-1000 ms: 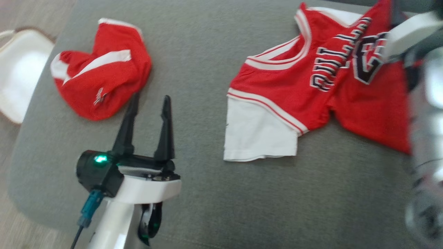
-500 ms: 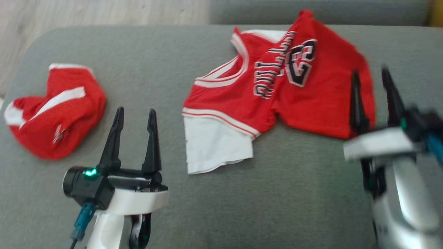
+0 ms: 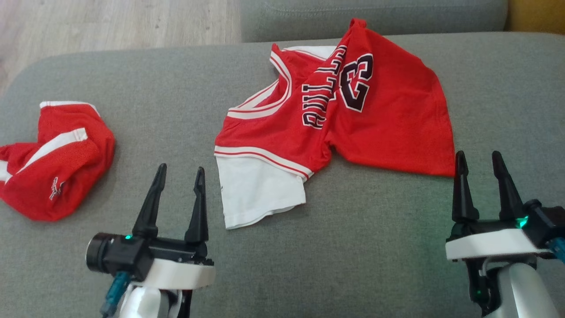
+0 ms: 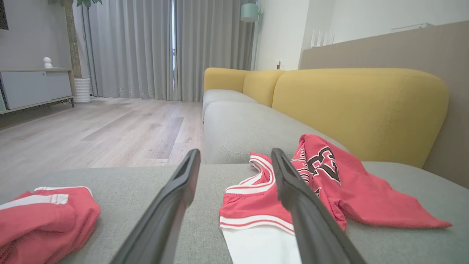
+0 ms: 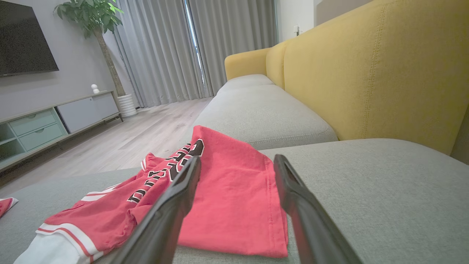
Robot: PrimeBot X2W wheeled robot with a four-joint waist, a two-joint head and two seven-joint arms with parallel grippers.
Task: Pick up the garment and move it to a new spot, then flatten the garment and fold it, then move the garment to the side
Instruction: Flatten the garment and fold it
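The garment [image 3: 371,119] is a red jersey with white trim, black lettering and a white under-layer. It lies crumpled and partly folded over itself on the grey sofa seat [image 3: 375,247]. My left gripper [image 3: 181,168] is open and empty, just left of the jersey's white hem. My right gripper [image 3: 478,153] is open and empty too, just off the jersey's near right corner. Neither touches the cloth. In the left wrist view the garment [image 4: 329,183] lies ahead to the right of the left gripper [image 4: 235,151]. In the right wrist view the garment [image 5: 227,183] lies ahead and left of the right gripper [image 5: 237,157].
A bunched pair of red shorts [image 3: 53,168] with white stripes lies at the seat's left end, also seen from the left wrist as red shorts [image 4: 44,216]. A yellow backrest [image 5: 366,73] runs along the right. Wooden floor [image 3: 110,22] lies beyond the seat's far edge.
The head camera has swung, shifting the whole picture. My right arm has come away from over the jersey down to the lower right. The left gripper stays open at the lower left.
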